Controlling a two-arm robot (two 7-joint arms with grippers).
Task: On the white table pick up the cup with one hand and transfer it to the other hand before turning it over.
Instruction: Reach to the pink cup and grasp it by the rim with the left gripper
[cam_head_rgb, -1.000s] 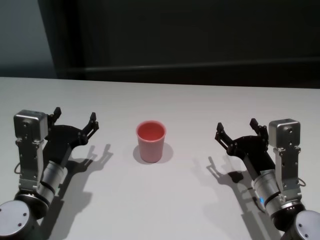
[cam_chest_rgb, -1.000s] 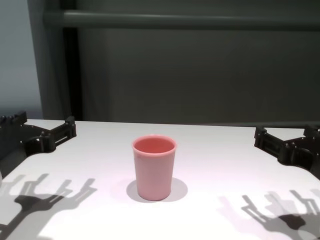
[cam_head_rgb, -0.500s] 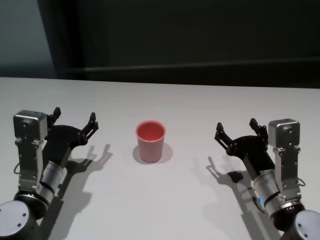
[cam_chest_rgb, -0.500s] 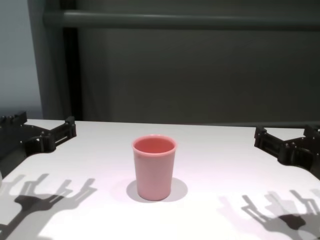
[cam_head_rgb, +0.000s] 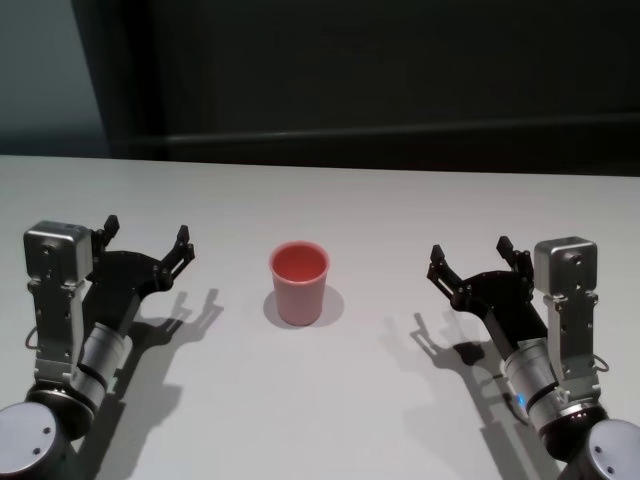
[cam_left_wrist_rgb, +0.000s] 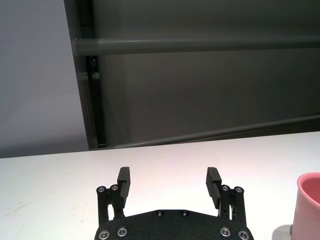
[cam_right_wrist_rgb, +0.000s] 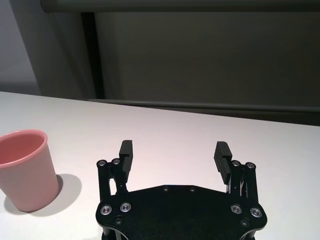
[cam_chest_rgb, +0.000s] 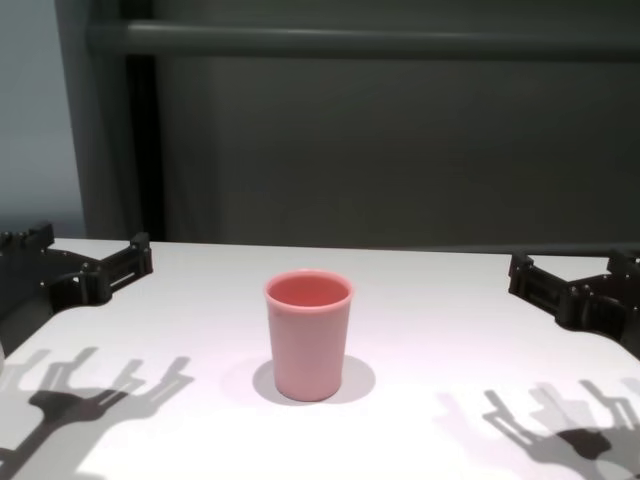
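Now | cup (cam_head_rgb: 299, 283) upright on white table (cam_head_rgb: 330, 400), midway btw grippers | left gripper (cam_head_rgb: 145, 243) & right gripper (cam_head_rgb: 468, 260) wide open, prob. empty, well apart from cup

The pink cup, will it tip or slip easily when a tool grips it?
The cup stands upright and empty on the white table, so it is probably light. It tapers to a narrower base, so a side push may tip it. Its smooth wall might slip.

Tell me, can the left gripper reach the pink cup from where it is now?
Probably yes. The left gripper is open, and only bare white table lies between it and the upright cup. The right gripper is parked on the far side.
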